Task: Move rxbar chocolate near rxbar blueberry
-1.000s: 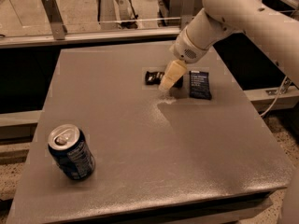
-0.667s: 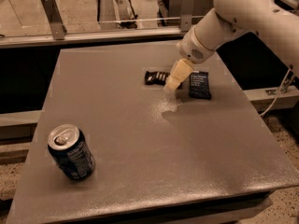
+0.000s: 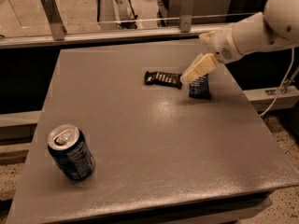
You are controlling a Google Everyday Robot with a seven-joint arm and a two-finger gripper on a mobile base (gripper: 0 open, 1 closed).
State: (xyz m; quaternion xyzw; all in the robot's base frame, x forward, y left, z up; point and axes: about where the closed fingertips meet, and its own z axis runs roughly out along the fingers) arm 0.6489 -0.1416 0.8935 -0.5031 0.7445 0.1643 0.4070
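Observation:
The rxbar chocolate (image 3: 163, 79), a flat black wrapper with white lettering, lies on the grey table (image 3: 140, 139) toward the back. The rxbar blueberry (image 3: 200, 88), a dark navy wrapper, lies just to its right, a small gap between them. My gripper (image 3: 190, 74) hangs from the white arm coming in from the upper right. Its cream fingers (image 3: 200, 66) point down-left and hover above the gap between the two bars, partly covering the top of the blueberry bar. It holds nothing.
A blue soda can (image 3: 70, 152) stands upright at the front left of the table. A metal rail with posts (image 3: 51, 16) runs behind the back edge. A cable (image 3: 284, 85) hangs at the right.
The arm has pulled back to the right and lifted away from the black bar, which now lies fully uncovered next to the navy bar.

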